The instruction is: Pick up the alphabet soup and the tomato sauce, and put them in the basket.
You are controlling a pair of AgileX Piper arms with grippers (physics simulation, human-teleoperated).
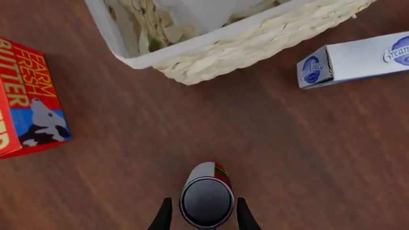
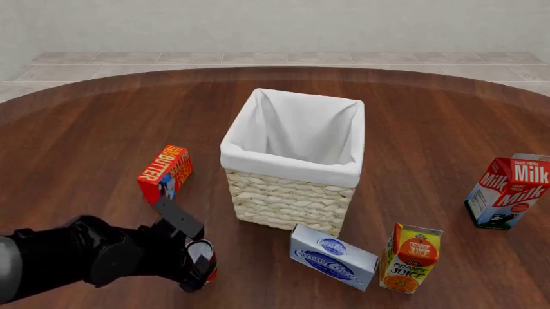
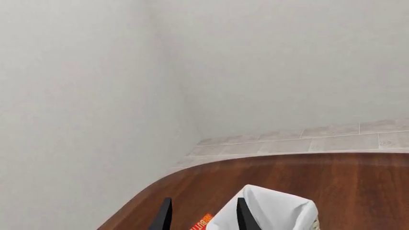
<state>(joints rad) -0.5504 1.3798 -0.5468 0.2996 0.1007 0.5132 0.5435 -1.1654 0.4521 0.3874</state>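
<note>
Red label with a green band, silver lid — that is the tomato sauce (image 1: 206,199), and I have it right between my left jaws. In the left wrist view the two black fingertips (image 1: 164,216) stand on either side of the can's round top, hugging its sides; I judge they are pinching it, though I cannot see contact for certain. The can's long axis runs along the fingers, lid facing the camera.

In the front view the left gripper (image 2: 199,265) hangs low over the desk (image 2: 86,129) at the near left, with the can just showing under it. Whether the can is off the wood or resting on it I cannot tell.

What matters for the carry: the basket (image 1: 255,45) lies straight ahead of the left jaws, its wicker corner and white cloth rim well apart from the can. Bare wood runs between them. The butter box (image 1: 28,100) sits off to one side of that path and the cream cheese box (image 1: 355,60) to the other, so the lane is open, but the basket is tall and I judge the can must rise above the rim before it goes forward.

My right gripper (image 3: 201,215) is up high with its jaws spread, nothing between them, looking over the basket at the wall. The left arm is the nearer one. The orange juice carton (image 2: 411,257) and milk carton (image 2: 507,192) stand away to the right, out of the way. I see no alphabet soup.
</note>
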